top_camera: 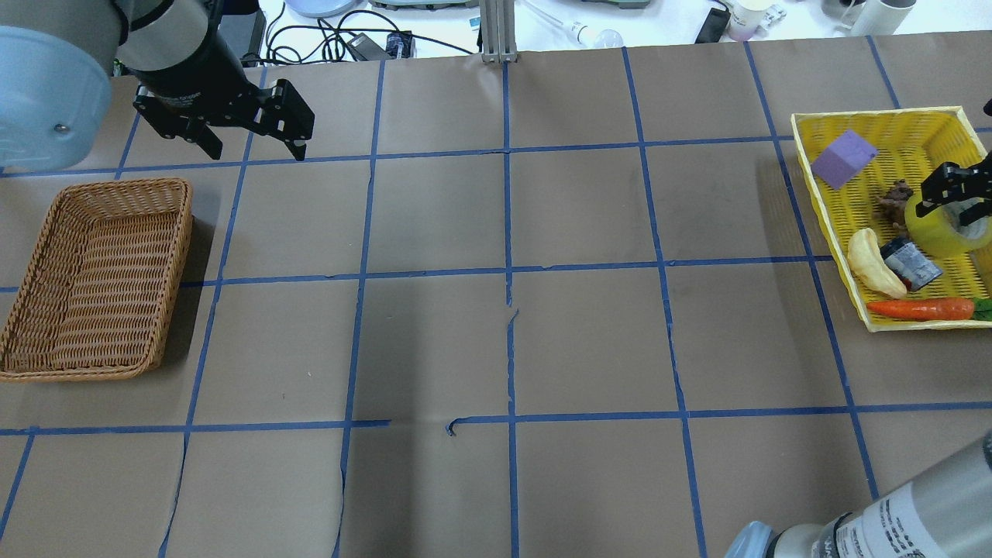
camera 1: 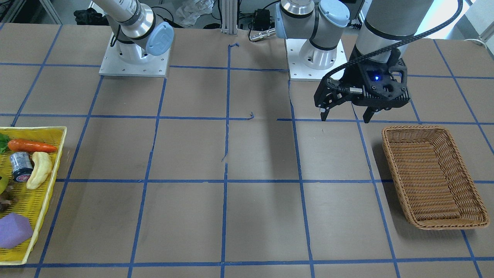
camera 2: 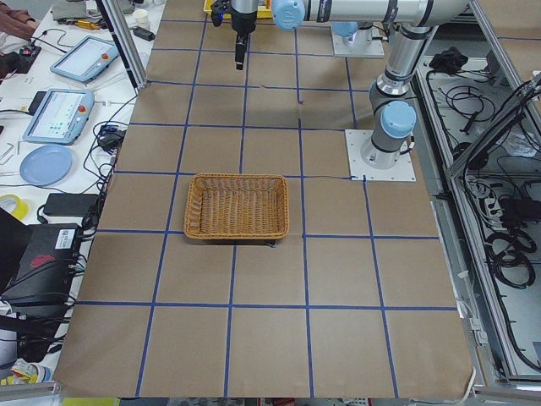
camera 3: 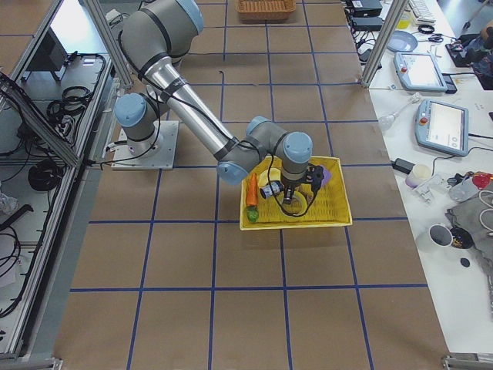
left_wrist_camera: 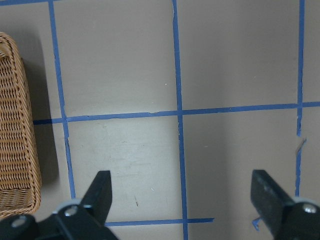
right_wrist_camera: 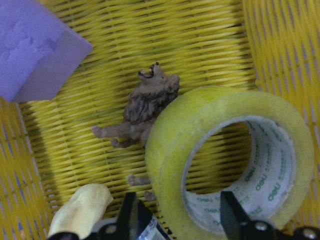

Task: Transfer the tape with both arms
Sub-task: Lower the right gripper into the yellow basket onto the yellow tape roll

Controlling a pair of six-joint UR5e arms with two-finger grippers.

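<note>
**Right gripper closing on the tape's wall, inside the tray**

The right gripper (right_wrist_camera: 179, 205) is seen at the lower edge of its wrist view. It is still wide open, closing over the near wall of the tape (right_wrist_camera: 167, 135), with one finger over the white core and one outside, and is not yet grasping the roll. The tape is tilted within the yellow tray (right_wrist_camera: 200, 35), partly overlapping a small lion figure (right_wrist_camera: 150, 97) at frame centre.

A slow, straight lift is advised, so that the figure and the banana toy (right_wrist_camera: 82, 210) at lower left are not dragged along.

The left gripper (camera 1: 344, 115) is spread wide with nothing in it. It hovers at upper right of the front view, near the wicker basket (camera 1: 415, 129).

The desk (top_camera: 573, 341) is covered in brown paper gridded with blue lines, torn in places. The hand-over is best made over its middle squares. Cables and equipment are seen beyond its far edge.
</note>
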